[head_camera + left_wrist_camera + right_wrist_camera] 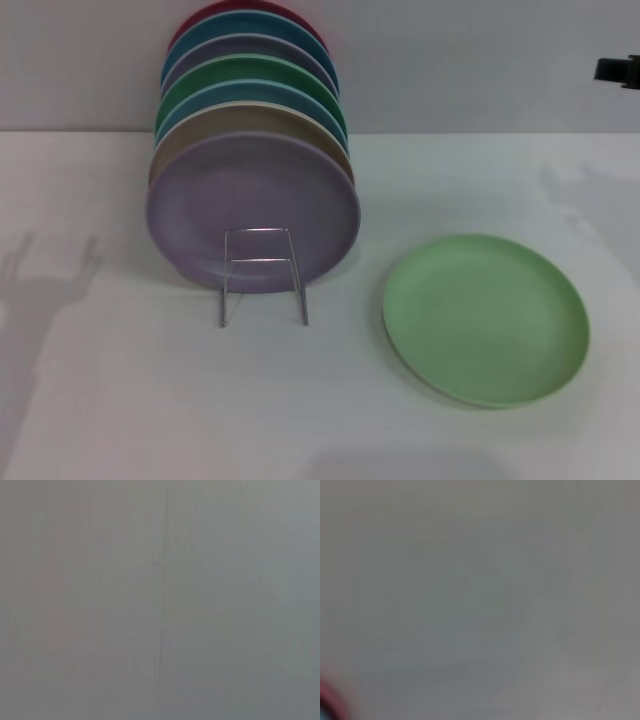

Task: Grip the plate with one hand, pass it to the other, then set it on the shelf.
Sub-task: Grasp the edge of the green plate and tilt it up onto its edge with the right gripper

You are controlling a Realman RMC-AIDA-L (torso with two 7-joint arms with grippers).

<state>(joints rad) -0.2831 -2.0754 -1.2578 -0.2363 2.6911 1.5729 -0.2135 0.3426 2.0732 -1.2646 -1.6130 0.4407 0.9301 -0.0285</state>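
A round, shallow, light pastel-green plate (pixel 486 319) lies flat on the white counter (pixel 120 400), toward the robot's right side. Nothing is touching it. Just beside it, to the left, stands a thin silver wire plate rack (pixel 263 277) with upright loops. One bare loop sticks out at the front. A row of plates stands on edge in the rack, one behind the other. The front one is a round lilac-purple plate (pixel 252 212), and it leans back a little. Behind it comes a tan plate (pixel 250 122), then a blue plate (pixel 230 96), then a darker emerald-green plate (pixel 240 72), then another pale purple plate (pixel 235 50), then a teal-blue plate (pixel 245 27), and last a dark red plate (pixel 215 12) at the very back. The green plate on the counter is apart from the rack and is not in it yet. At the far right edge of the head view, up high, a small black part of the right claw (pixel 617 70) peeks in, well away from the plate. So little of it shows that I cannot tell if its fingers are spread or pressed together. The left claw is not in any picture. Both wrist views show only a plain grey surface, with a small blurry pink patch in one corner of the right wrist view. There are no words, labels or brand marks to read on anything.
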